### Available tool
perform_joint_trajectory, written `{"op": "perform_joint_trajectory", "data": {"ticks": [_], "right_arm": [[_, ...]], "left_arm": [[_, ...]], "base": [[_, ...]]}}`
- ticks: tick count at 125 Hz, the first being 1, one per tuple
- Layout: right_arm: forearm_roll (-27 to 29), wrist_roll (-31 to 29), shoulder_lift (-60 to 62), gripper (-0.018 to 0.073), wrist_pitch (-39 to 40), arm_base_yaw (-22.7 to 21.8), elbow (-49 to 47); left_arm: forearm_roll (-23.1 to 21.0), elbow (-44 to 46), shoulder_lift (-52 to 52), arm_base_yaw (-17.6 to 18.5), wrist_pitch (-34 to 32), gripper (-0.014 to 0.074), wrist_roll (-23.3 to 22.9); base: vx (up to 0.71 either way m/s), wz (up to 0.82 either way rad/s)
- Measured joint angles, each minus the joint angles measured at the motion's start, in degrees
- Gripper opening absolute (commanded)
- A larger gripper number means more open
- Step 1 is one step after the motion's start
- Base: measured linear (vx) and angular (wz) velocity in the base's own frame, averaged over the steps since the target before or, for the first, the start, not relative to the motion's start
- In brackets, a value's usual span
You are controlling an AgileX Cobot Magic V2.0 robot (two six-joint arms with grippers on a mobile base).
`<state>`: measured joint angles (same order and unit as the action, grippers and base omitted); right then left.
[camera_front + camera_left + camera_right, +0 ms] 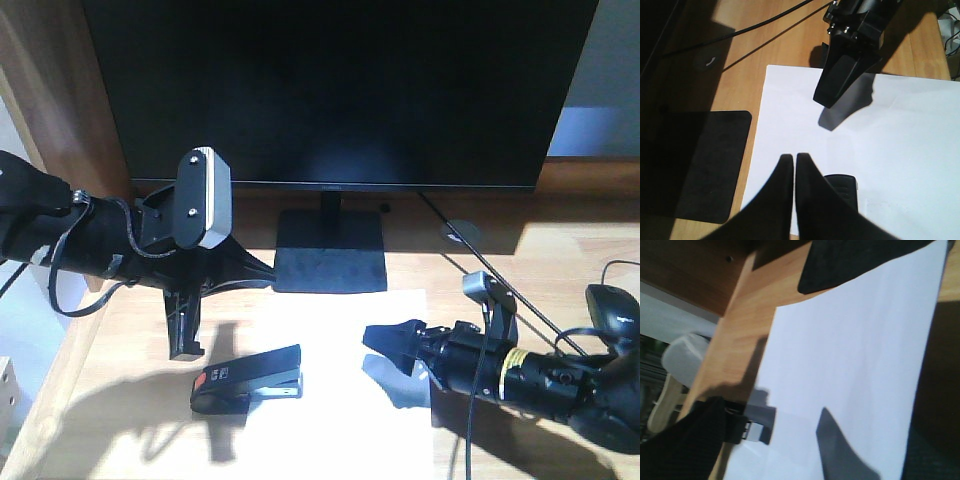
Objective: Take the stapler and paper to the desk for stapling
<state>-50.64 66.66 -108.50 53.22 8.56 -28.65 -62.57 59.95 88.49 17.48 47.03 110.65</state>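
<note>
Left claw (184, 345) is hanging above the stapler (247, 381), fingers pressed together and holding nothing; the stapler is lying at the paper's (340, 400) left edge on the bench (120, 330), so staging looks done and stapling likely calls for pressing the stapler down. Right claw (385, 342) is hovering over the paper, apparently narrowed and empty; monitor stand (330, 250), cable (480, 265) and mouse (612, 310) are sitting behind, obstructing nothing.

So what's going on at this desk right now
A two-armed robot is working over a wooden desk in front of a monitor. A white sheet of paper lies flat on the desk, and a black stapler sits at its left edge. Neither arm holds anything: the left gripper hangs shut just above the stapler, and the right gripper hovers over the paper.
</note>
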Motion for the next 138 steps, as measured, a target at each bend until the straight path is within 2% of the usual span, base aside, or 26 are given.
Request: {"op": "perform_joint_trajectory", "data": {"ticks": [26,36,48,52,55,56,61,62,67,68,69,70,77,86,89,90,101,102,105,106,109,110,112,120,126,138], "right_arm": [[-1.7,-1.8,8.6,0.0546,-17.8,0.0,-1.1],[-1.7,-2.6,12.6,0.0501,-24.5,0.0,-1.3],[-1.7,-5.5,18.2,0.0417,-30.9,0.0,-1.3],[-1.7,-7.0,21.0,0.037,-33.7,0.0,-1.3],[-1.7,-7.6,22.1,0.0356,-34.9,0.0,-1.3],[-1.7,-8.0,22.9,0.0335,-35.7,0.0,-1.3],[-1.7,-8.8,24.9,0.0304,-37.7,0.0,-1.3],[-1.7,-9.1,25.7,0.0279,-38.9,0.0,-1.3],[-1.7,-9.7,27.6,0.0237,-40.8,0.0,-1.3],[-1.7,-10.0,28.4,0.0218,-41.5,0.0,-1.3],[-1.7,-10.0,28.4,0.0218,-41.5,0.0,-1.3],[-1.7,-10.2,29.2,0.02,-42.2,0.0,-1.3],[-1.7,-11.1,31.8,0.0137,-44.6,0.0,-1.3],[-1.7,-12.3,36.5,0.0029,-48.1,0.0,-1.2],[-1.7,-12.4,37.2,0.0004,-48.6,0.0,-1.2],[-1.7,-12.6,38.3,-0.0012,-49.4,0.0,-1.2],[-1.7,-13.3,42.1,-0.0012,-52.1,0.0,-1.2],[-1.7,-13.4,42.8,-0.0012,-52.4,0.0,-1.2],[-1.7,-13.6,43.8,-0.0011,-53.2,0.0,-1.2],[-1.7,-13.7,44.4,-0.0011,-53.2,0.0,-1.2],[-1.7,-13.7,45.4,-0.001,-53.6,0.0,-1.2],[-1.7,-13.7,46.1,-0.001,-53.8,0.0,-1.2],[-1.7,-13.8,47.1,-0.001,-54.2,0.0,-1.2],[-1.7,-13.8,50.4,-0.001,-55.1,0.0,-1.2],[-1.7,-13.8,53.1,-0.001,-55.5,0.0,-1.2],[-1.7,-13.8,58.1,-0.001,-55.6,0.0,-0.9]], "left_arm": [[0.3,0.0,0.0,0.0,-3.1,-0.0006,-6.1],[1.7,0.0,0.0,0.0,-5.5,-0.0006,-11.0],[5.5,0.0,0.0,0.0,-9.3,-0.0006,-19.5],[8.4,0.0,0.0,0.0,-11.2,-0.0006,-25.2],[9.3,0.0,0.0,0.0,-11.7,-0.0006,-26.7],[10.6,0.0,0.0,0.0,-12.5,-0.0006,-29.0],[12.5,0.0,-0.1,0.0,-13.4,-0.0006,-32.1],[14.1,0.0,-0.1,0.0,-14.0,-0.0006,-34.4],[16.3,0.0,-0.2,0.0,-14.9,-0.0006,-37.6],[18.0,0.0,-0.3,0.0,-15.2,-0.0006,-40.0],[17.4,0.0,-0.3,0.0,-15.2,-0.0006,-39.2],[19.2,0.0,-0.5,0.0,-15.7,-0.0006,-41.6],[22.7,0.0,-0.9,0.0,-16.5,-0.0006,-47.2],[31.1,0.0,-2.6,0.0,-18.0,-0.0006,-56.8],[32.5,0.0,-2.9,0.0,-18.1,-0.0006,-59.2],[34.6,0.0,-3.2,0.0,-18.3,-0.0006,-60.8],[42.3,0.0,-5.0,0.0,-18.9,-0.0006,-69.9],[44.4,0.0,-5.4,0.0,-19.0,-0.0006,-72.5],[45.9,0.0,-5.7,0.0,-19.0,-0.0006,-74.2],[48.0,0.0,-6.2,0.0,-19.0,-0.0006,-76.8],[49.4,0.0,-6.5,0.0,-19.0,-0.0006,-78.6],[51.4,0.0,-6.9,0.0,-19.0,-0.0006,-81.2],[52.7,0.0,-7.2,0.0,-19.0,-0.0006,-82.1],[59.1,0.0,-8.6,0.0,-19.0,-0.0006,-91.7],[62.2,-0.1,-9.6,0.0,-19.0,-0.0006,-95.8],[65.6,-0.6,-11.7,0.0,-19.6,-0.0006,-99.1]], "base": [[0.0,0.0],[0.0,0.0],[0.0,0.0],[0.0,0.0],[0.0,0.0],[0.0,0.0],[0.0,0.0],[0.0,0.0],[0.0,0.0],[0.0,0.0],[0.0,0.0],[0.0,0.0],[0.0,0.0],[0.0,0.0],[0.0,0.0],[0.0,0.0],[0.0,0.0],[0.0,0.0],[0.0,0.0],[0.0,0.0],[0.0,0.0],[0.0,0.0],[0.0,0.0],[0.0,0.0],[0.0,0.0],[0.0,0.0]]}}
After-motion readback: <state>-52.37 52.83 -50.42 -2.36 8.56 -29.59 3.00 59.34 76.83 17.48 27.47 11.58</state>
